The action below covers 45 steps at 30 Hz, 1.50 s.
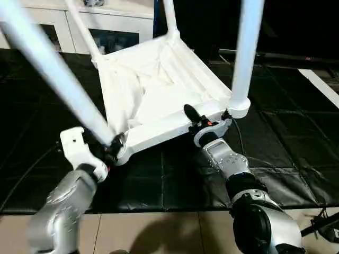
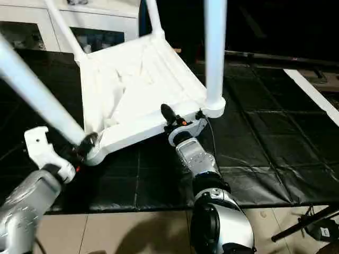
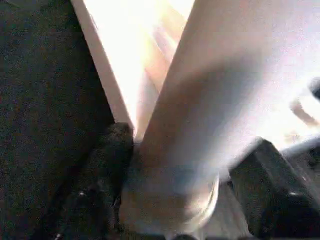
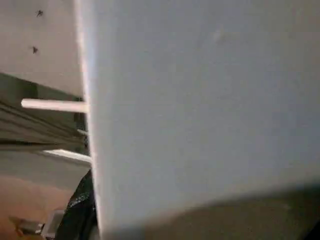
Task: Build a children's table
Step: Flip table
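Note:
The white children's table top (image 1: 153, 84) lies upside down and tilted, its ribbed underside facing me, lifted off the black sheet. Four white tube legs stand in its corner sockets: near-left leg (image 1: 53, 69), near-right leg (image 1: 246, 47), and two far legs (image 1: 82, 26) (image 1: 169, 16). My left gripper (image 1: 112, 144) is shut on the base of the near-left leg, black fingers (image 3: 100, 175) on either side of it. Toward the right end of the top's near rim, my right gripper (image 1: 197, 120) is shut on the rim, with one finger (image 1: 189, 112) over the edge.
A white cabinet with glass doors (image 1: 111, 32) stands behind the table. A black sheet covers the work table, with beige floor (image 1: 159, 233) nearest me. A white strip (image 1: 318, 84) runs along the right, and a black stand leg (image 2: 307, 225) lies at lower right.

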Available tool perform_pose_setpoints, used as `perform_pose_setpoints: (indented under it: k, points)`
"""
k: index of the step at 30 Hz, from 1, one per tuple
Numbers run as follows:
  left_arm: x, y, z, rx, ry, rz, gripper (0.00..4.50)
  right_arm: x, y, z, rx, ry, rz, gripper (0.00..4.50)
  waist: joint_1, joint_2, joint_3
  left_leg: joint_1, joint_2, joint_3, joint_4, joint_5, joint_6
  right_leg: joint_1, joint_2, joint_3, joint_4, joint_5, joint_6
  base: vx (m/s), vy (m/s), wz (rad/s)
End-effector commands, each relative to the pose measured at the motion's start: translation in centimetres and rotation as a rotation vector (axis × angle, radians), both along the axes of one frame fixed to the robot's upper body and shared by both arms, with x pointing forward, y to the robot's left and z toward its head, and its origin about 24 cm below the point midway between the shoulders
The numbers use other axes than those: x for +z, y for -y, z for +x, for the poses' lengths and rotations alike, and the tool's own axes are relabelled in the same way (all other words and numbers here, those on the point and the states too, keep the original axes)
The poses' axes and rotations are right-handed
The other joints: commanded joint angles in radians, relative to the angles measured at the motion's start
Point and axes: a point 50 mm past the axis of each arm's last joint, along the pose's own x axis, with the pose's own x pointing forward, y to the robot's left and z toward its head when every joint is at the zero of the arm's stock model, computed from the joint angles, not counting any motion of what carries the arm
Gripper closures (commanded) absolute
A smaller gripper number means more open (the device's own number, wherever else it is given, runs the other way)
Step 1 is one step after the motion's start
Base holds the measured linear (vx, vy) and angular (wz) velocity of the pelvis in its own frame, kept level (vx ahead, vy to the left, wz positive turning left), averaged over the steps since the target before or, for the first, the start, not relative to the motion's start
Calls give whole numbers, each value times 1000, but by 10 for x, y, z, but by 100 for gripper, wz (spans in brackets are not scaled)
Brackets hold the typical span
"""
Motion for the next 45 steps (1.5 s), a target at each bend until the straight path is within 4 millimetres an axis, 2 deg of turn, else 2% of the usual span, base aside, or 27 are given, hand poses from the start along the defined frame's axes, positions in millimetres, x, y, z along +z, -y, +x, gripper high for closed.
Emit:
perform_pose_setpoints:
  k: [1, 5, 8, 11, 12, 15, 16, 18, 20, 22, 24, 25, 26, 30, 40, 45]
  points:
    - [-6, 12, -11, -150, -49, -25, 89, 42, 14, 18, -99, 142, -40, 257, -3, 20, -64, 14, 20, 3, -65, -150, -5, 48, -60, 41, -52, -108, -149, 0, 0, 0]
    - [-4, 10, -24, -286, -38, 24, 47, 53, 33, 21, -152, 190, -96, 257, -3, 23, -58, 16, 19, 5, -69, -181, -8, 44, -56, 42, -57, -154, -138, 0, 0, 0]
    - [6, 17, -32, -428, 24, 44, 31, 61, 46, 21, -192, 227, -175, 257, -1, 23, -57, 18, 21, 3, -72, -203, -27, 43, -57, 43, -59, -191, -121, 0, 0, 0]
    - [16, 23, -35, -508, 82, 60, 1, 69, 58, 20, -247, 243, -254, 257, -2, 19, -57, 16, 19, 5, -71, -184, -33, 46, -57, 44, -54, -159, -123, 0, 0, 0]
    - [21, 26, -36, -544, 110, 64, 1, 74, 63, 18, -265, 264, -303, 257, 2, 21, -56, 18, 17, 6, -70, -173, -31, 45, -57, 45, -55, -156, -115, 0, 0, 0]
    - [31, 32, -39, -618, 162, 53, 1, 86, 72, 14, -311, 297, -393, 257, 0, 19, -55, 14, 16, 7, -69, -151, -36, 47, -55, 47, -52, -141, -106, 0, 0, 0]
    - [35, 35, -39, -637, 187, 55, 1, 90, 74, 13, -322, 301, -406, 257, -1, 22, -55, 16, 15, 8, -69, -156, -42, 46, -53, 47, -52, -147, -101, 0, 0, 0]
    - [39, 38, -38, -654, 213, 59, 1, 94, 76, 11, -331, 306, -434, 257, -2, 21, -54, 15, 14, 7, -70, -166, -47, 46, -53, 47, -54, -168, -89, 0, 0, 0]
    - [49, 43, -35, -683, 271, 45, 1, 104, 82, 7, -370, 339, -547, 257, -1, 22, -55, 18, 13, 9, -68, -170, -52, 44, -52, 49, -56, -182, -76, 0, 0, 0]
    - [53, 45, -31, -673, 299, 41, 1, 111, 84, 4, -397, 351, -591, 257, -5, 18, -55, 12, 12, 7, -69, -166, -60, 48, -51, 49, -53, -180, -70, 0, 0, 0]
    - [58, 45, -25, -646, 337, 46, 1, 117, 83, 0, -398, 360, -625, 257, -4, 18, -56, 14, 10, 8, -67, -152, -61, 48, -49, 50, -53, -163, -62, 0, 0, 0]
    - [59, 46, -25, -646, 341, 47, 1, 118, 83, -1, -396, 362, -631, 257, -6, 17, -55, 9, 10, 6, -68, -149, -62, 52, -50, 49, -52, -165, -61, 0, 0, 0]
    - [59, 46, -25, -646, 341, 47, 1, 118, 83, -1, -396, 362, -631, 257, -8, 20, -55, 11, 8, 6, -67, -157, -63, 51, -49, 50, -54, -172, -55, 0, 0, 0]
    - [61, 47, -22, -654, 361, 56, 1, 128, 79, -7, -396, 393, -763, 257, -11, 19, -57, 11, 8, 7, -64, -140, -59, 50, -45, 50, -51, -148, -53, 0, 0, 0]
    - [63, 53, -19, -668, 397, 99, 1, 150, 63, -9, -362, 489, -1074, 257, -22, 10, -54, 9, 8, 7, -62, -158, -59, 50, -45, 52, -55, -201, -40, 0, 0, 0]
    - [62, 54, -17, -665, 404, 114, 1, 155, 57, -6, -371, 465, -1233, 257, -26, 6, -51, 10, 7, 8, -59, -176, -63, 46, -46, 53, -58, -245, -34, 0, 0, 0]
